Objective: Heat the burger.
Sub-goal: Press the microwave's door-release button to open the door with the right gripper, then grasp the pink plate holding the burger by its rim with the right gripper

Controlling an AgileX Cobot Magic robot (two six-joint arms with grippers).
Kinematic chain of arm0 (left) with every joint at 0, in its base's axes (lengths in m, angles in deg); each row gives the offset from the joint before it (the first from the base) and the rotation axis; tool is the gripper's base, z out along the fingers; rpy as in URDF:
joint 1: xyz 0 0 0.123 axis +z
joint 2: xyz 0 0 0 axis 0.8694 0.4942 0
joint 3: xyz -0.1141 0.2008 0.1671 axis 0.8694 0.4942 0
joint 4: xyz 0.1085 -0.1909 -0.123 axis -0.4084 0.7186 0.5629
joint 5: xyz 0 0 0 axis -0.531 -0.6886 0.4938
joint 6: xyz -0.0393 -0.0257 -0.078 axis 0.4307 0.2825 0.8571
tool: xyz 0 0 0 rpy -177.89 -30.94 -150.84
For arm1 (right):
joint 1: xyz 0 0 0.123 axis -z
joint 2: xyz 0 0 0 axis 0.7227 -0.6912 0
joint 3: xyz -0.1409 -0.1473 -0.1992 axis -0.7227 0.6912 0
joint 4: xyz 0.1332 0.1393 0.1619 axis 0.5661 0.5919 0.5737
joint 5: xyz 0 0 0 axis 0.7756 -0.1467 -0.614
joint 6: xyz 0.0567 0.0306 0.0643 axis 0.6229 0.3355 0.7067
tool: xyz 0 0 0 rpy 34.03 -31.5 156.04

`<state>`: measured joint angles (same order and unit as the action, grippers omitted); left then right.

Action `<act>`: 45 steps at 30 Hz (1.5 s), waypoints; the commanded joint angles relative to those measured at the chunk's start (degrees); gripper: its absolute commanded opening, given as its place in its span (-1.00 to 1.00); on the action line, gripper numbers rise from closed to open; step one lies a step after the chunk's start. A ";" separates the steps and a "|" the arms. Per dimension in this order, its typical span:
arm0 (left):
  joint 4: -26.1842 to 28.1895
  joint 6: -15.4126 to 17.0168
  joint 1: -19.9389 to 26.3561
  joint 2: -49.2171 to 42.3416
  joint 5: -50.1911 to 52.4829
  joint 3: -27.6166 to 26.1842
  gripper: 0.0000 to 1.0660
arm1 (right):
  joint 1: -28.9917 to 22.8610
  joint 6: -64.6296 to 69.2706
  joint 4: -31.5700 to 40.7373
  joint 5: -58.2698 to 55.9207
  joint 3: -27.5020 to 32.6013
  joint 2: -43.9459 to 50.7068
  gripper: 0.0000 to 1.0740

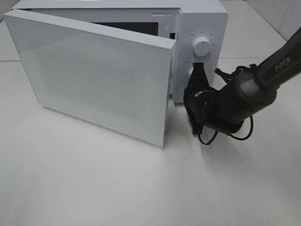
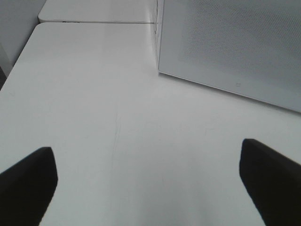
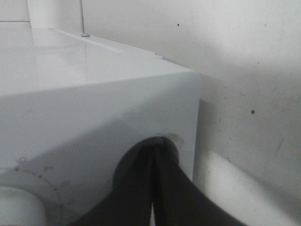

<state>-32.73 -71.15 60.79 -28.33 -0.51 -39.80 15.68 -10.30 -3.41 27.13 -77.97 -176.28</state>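
Note:
The burger shows in no view. A white microwave (image 1: pixel 202 23) stands at the back of the table, its door (image 1: pixel 94 75) partly open toward the front left. My right gripper (image 1: pixel 198 67) is shut, its tips pressed against the control panel at the lower knob, just below the upper knob (image 1: pixel 202 46). In the right wrist view the closed fingers (image 3: pixel 136 188) meet at a round shadowed spot on the panel. My left gripper (image 2: pixel 150 183) is open over bare table, with nothing between its fingers, near the open door (image 2: pixel 235 42).
The open door hides most of the oven cavity from the high camera. The white table (image 1: pixel 94 188) extends in front of the microwave. A cable loops under the right wrist (image 1: pixel 225 134).

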 commanded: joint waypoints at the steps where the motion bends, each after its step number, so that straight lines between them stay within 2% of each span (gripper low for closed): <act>1: 0.29 0.06 0.00 -1.26 0.46 0.17 0.98 | 1.78 -1.43 -6.82 10.83 -6.30 -0.69 -0.99; 13: 0.29 0.06 0.00 -1.26 0.46 0.17 0.98 | 1.55 -1.49 -6.88 5.84 -5.73 0.17 -0.99; 31: 0.29 0.06 0.00 -1.26 0.46 0.17 0.98 | -0.23 -0.52 -6.02 -4.13 4.53 5.61 -0.99; 45: 0.29 0.06 0.00 -1.26 0.46 0.17 0.98 | -0.23 -8.31 -6.47 -12.83 11.86 15.53 -0.99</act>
<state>-32.73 -71.15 60.79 -28.33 -0.51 -39.80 15.62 -16.71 -9.42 15.10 -66.34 -161.67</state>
